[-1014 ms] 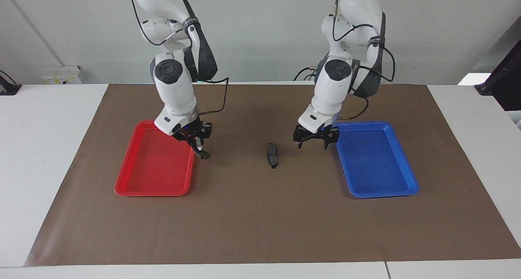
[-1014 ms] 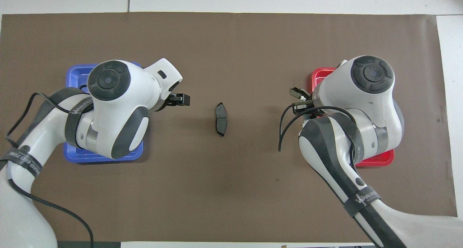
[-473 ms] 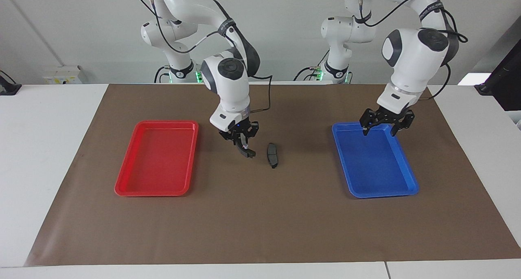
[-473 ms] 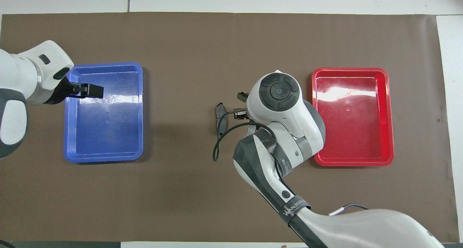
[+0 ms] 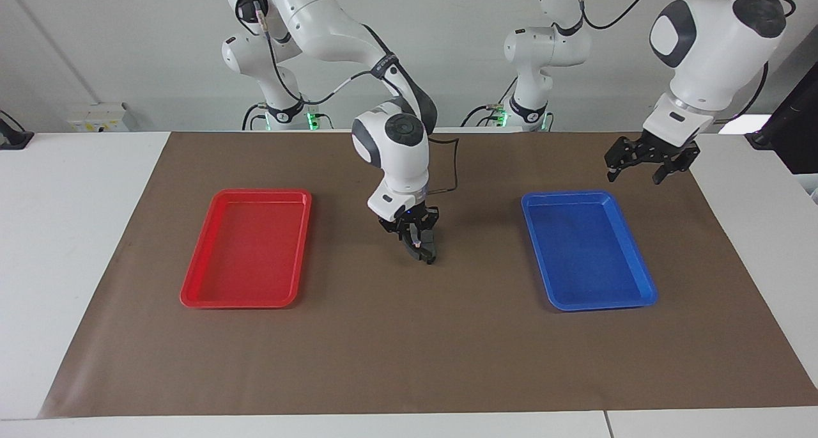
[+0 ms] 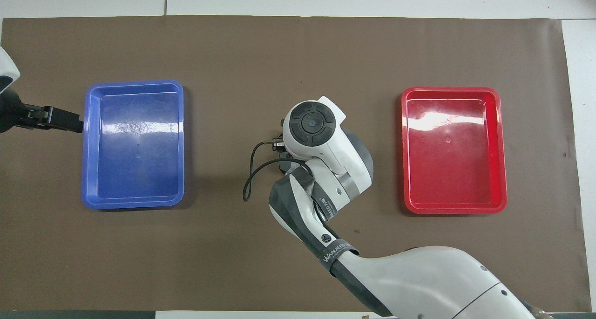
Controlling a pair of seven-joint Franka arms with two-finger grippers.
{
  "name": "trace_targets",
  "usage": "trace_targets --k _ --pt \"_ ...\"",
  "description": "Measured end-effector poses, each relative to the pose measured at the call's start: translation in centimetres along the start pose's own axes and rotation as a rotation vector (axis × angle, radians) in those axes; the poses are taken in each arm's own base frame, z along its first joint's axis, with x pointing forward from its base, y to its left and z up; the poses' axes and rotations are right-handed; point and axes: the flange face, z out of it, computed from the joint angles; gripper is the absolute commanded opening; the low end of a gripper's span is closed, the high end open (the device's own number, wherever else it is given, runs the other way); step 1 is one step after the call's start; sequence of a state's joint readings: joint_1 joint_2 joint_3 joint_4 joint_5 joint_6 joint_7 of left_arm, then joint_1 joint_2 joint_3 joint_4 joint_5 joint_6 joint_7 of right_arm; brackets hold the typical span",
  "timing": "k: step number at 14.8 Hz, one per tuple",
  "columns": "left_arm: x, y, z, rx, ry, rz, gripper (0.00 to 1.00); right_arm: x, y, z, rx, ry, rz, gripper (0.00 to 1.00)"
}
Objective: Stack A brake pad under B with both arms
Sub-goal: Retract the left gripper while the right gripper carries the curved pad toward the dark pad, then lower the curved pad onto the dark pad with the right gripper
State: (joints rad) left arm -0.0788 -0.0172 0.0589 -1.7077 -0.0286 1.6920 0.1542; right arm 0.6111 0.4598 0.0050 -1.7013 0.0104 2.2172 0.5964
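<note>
B (image 5: 424, 251), pinched in the right end effector (image 5: 418, 249), has arrived over A brake pad (image 5: 430, 260) for stacking, while the spread left end effector (image 5: 644, 169) has withdrawn.

Facing and overhead cameras share the mat (image 5: 409, 336)

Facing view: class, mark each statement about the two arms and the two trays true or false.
1. The blue tray lies toward the left arm's end of the table. True.
2. The left gripper grips a brake piece. False: it is open and holds nothing.
3. The right gripper is shut on a dark brake piece, low over the brown mat between the trays. True.
4. A brake piece lies in the red tray. False: nothing lies in it.
</note>
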Motion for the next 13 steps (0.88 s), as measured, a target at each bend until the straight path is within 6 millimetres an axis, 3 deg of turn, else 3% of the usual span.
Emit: trace_targets --k 5,13 --pt "-0.6 -1.5 -0.5 -0.013 -0.054 -0.005 1.00 -0.9 -1.1 1.3 -0.006 -0.009 0.003 0.00" --pt "-0.9 -1.4 -0.5 -0.016 -0.070 0.001 1.00 -1.1 -1.6 2.5 0.011 0.015 -0.005 0.00"
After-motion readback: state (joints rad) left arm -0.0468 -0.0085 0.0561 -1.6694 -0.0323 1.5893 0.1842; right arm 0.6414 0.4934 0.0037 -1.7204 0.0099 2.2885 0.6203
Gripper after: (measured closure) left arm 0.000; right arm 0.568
